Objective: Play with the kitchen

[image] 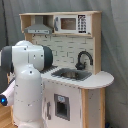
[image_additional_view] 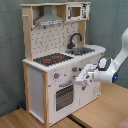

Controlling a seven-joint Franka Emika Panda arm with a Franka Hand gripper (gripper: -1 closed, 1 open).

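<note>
Second exterior view: claw point(image_additional_view: 80, 76) near kitchen point(image_additional_view: 47, 75) front, state unclear; first: arm hides it.

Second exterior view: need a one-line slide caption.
Franka arm's gripper reaches toward the front panel of the toy kitchen, just above the oven door and below the hob.
</note>
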